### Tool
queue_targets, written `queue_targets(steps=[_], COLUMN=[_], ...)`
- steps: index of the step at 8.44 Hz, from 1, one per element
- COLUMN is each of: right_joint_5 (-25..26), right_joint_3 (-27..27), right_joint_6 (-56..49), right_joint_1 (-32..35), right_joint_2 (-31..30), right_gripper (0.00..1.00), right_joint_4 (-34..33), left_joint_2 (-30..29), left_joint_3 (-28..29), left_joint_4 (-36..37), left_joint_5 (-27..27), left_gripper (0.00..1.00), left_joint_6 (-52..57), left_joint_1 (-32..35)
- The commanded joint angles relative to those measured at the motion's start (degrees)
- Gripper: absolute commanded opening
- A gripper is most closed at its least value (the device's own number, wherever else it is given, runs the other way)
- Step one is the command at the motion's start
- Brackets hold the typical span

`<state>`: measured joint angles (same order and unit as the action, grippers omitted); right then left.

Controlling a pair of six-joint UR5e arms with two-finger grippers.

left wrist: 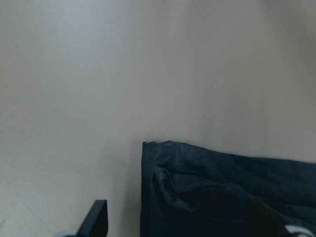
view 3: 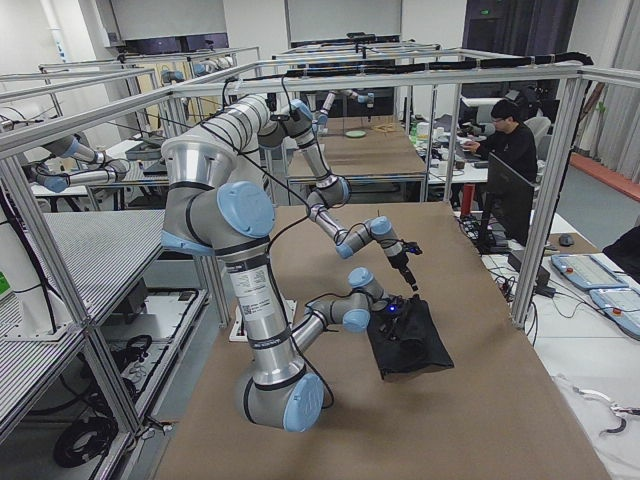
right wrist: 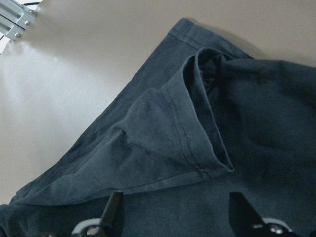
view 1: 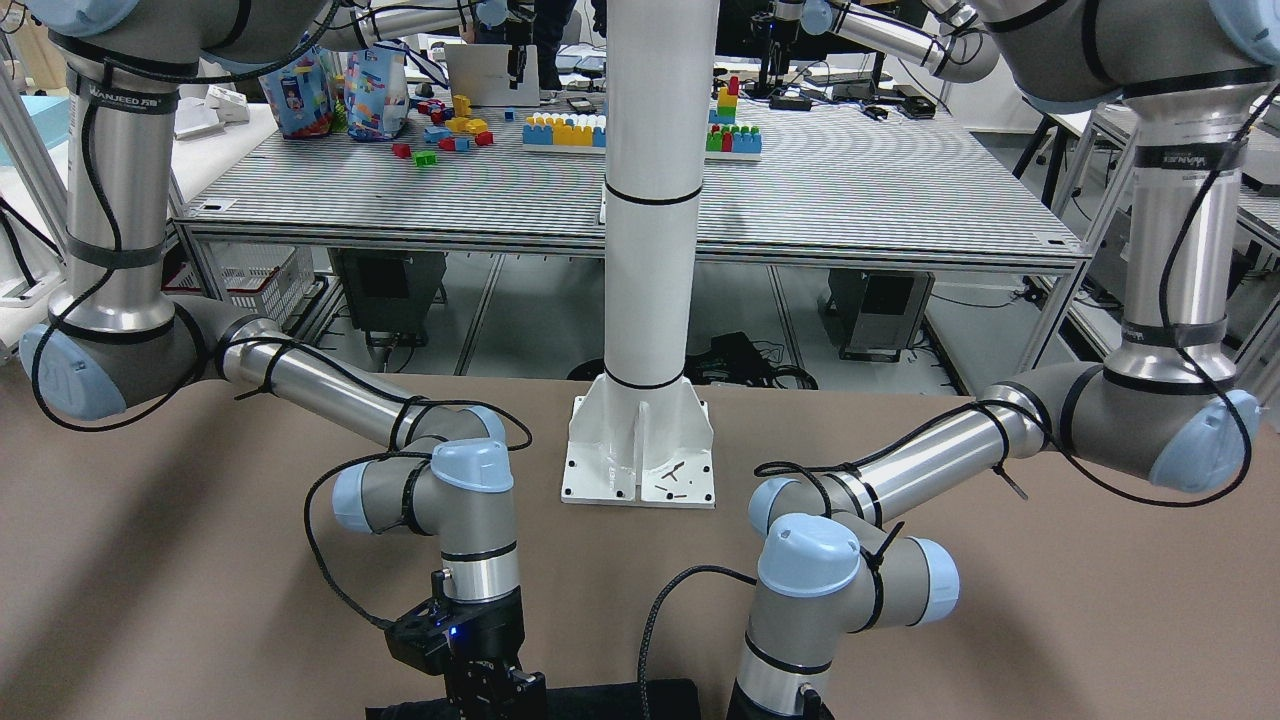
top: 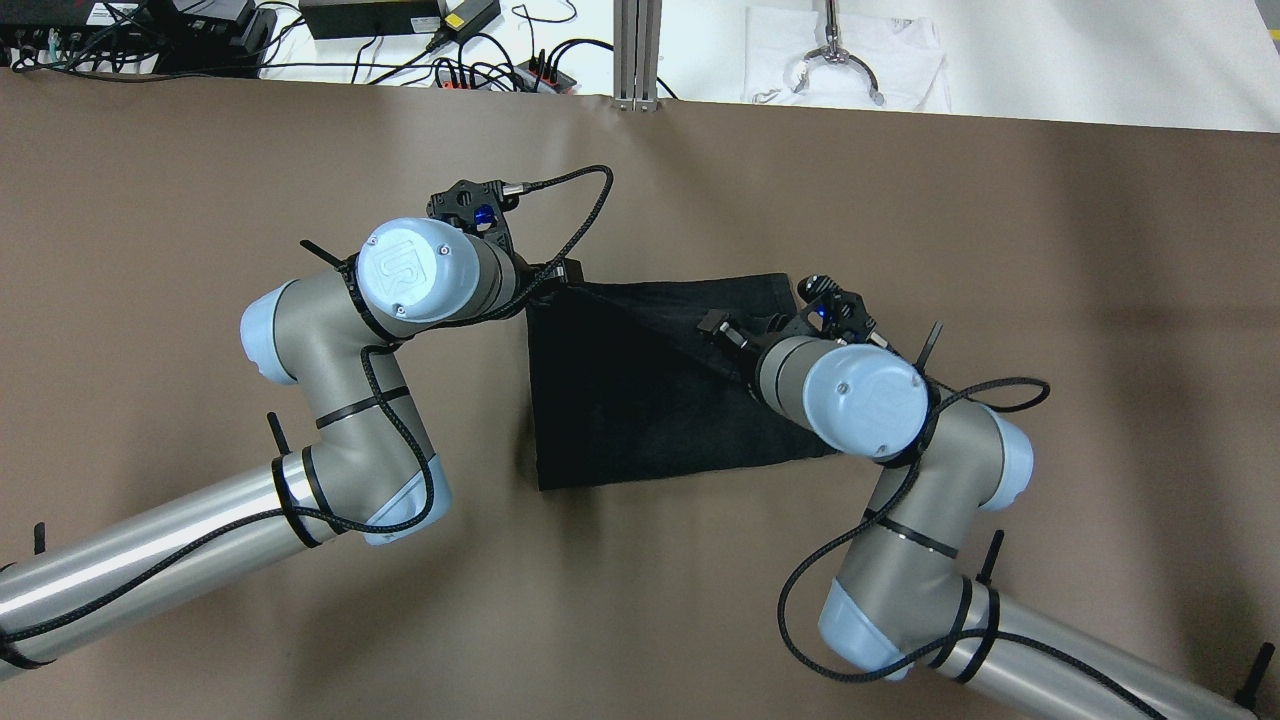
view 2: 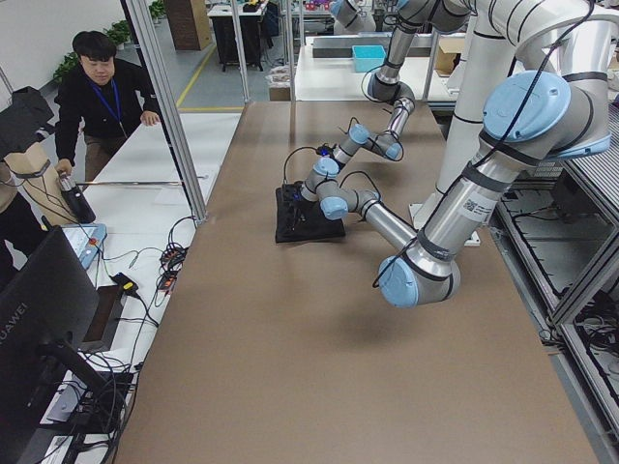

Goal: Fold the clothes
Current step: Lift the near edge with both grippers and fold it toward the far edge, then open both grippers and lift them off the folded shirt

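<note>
— What's right up close here?

— Two black fingers [right wrist: 112, 213] of the right gripper [right wrist: 177, 215]. They stand wide apart, and nothing is between them.

— What is under them?

— The clothes [right wrist: 256, 123], one soft black piece. It lies right below the right gripper and spreads out in front of it. Just ahead of the fingers, a corner with a sewn edge is folded back over the rest.

— Do the fingers touch it?

— I cannot tell.

— And the left gripper [left wrist: 182, 222]?

— Wide apart too, holding nothing. One finger [left wrist: 98, 219] is over the bare brown table [left wrist: 98, 74]. The other is over the black cloth. A corner of the cloth lies just in front of this gripper, and the cloth runs off to one side from there.

— How do they look from above?

— The left gripper is at one far corner of the cloth. The right gripper is over the other side. A slanted fold line runs from one gripper to the other.

— Anything else?

— A white pillar [view 1: 650, 200] stands on the table behind both arms, apart from the cloth.
</note>
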<state>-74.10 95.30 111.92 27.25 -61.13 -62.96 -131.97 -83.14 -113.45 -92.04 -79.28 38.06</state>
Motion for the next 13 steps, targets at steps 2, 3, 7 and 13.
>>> queue_targets(steps=[2, 3, 7, 13], right_joint_5=[3.6, 3.6, 3.4, -1.5], right_joint_3=[-4.2, -4.9, -6.8, -29.4], right_joint_6=[1.7, 1.7, 2.3, 1.5], right_joint_1=[-1.5, -1.5, 1.8, 15.5], right_joint_2=[0.0, 0.0, 3.2, 14.0], right_gripper=[0.57, 0.57, 0.0, 0.04], right_joint_4=[-0.1, -0.1, 0.6, 11.3], left_joint_2=[0.1, 0.2, 0.9, 1.0], left_joint_3=[0.0, 0.0, -0.1, -0.2], left_joint_4=[0.0, 0.0, -0.1, 0.0], left_joint_5=[0.0, 0.0, 0.0, 0.0], left_gripper=[1.0, 1.0, 1.0, 1.0], left_joint_6=[0.0, 0.0, 0.0, -0.2], left_joint_1=[0.0, 0.0, -0.1, -0.1])
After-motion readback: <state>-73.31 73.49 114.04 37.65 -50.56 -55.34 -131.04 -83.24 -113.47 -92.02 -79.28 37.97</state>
